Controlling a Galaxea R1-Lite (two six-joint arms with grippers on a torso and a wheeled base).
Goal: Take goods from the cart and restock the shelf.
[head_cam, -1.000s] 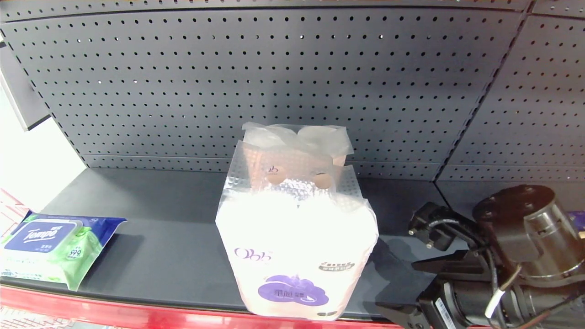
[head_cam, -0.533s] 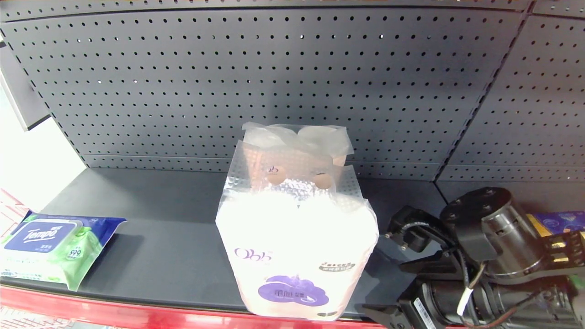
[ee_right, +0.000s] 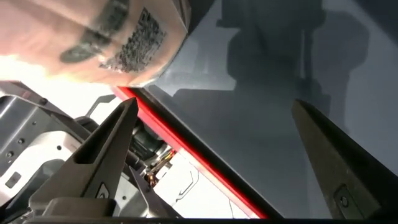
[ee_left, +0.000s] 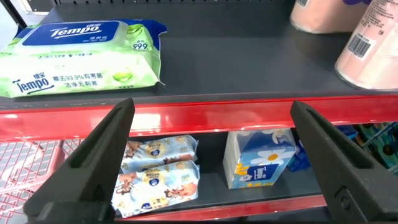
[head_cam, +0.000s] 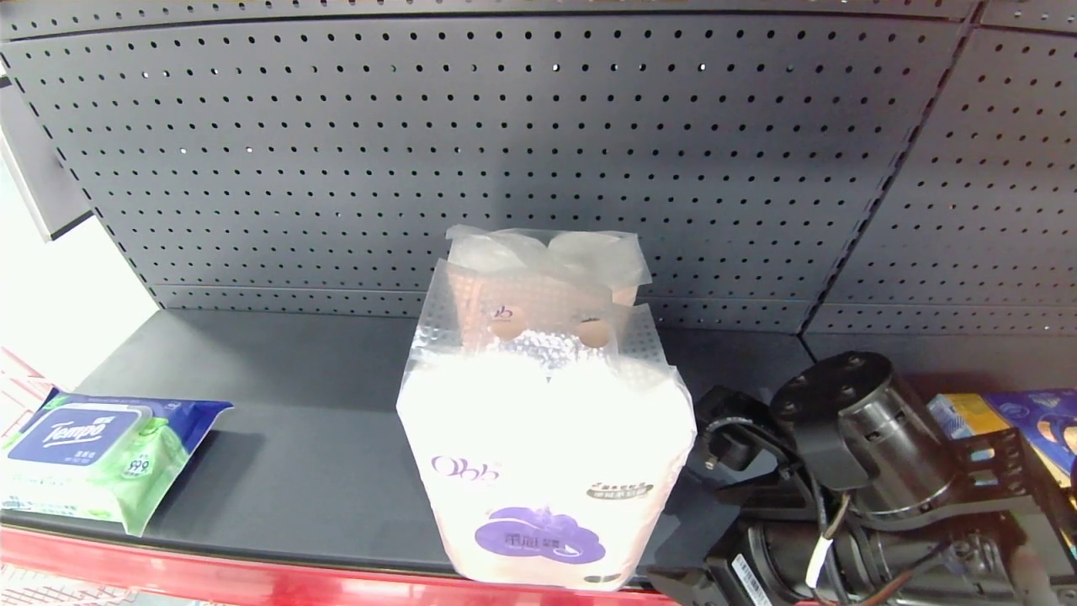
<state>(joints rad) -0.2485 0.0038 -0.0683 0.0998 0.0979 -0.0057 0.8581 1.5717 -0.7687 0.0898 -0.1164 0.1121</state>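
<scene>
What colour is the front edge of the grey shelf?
Red. The grey metal shelf's front edge shows best in the left wrist view.

Right claw point(ee_right: 211, 158) nearer tissue pack point(head_cam: 545, 459)

Wet wipes pack point(head_cam: 101, 459) (lying flat)

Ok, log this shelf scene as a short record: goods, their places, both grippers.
Shelf: dark deck, pegboard back
Centre: toilet paper pack, upright, at front edge
Left: wet wipes pack, lying flat
Far right: blue box, partly hidden by right arm
Lower shelf: wipes packs, tissue box
Left gripper: open, empty, facing shelf edge
Right gripper: open, empty, beside toilet paper pack
</scene>
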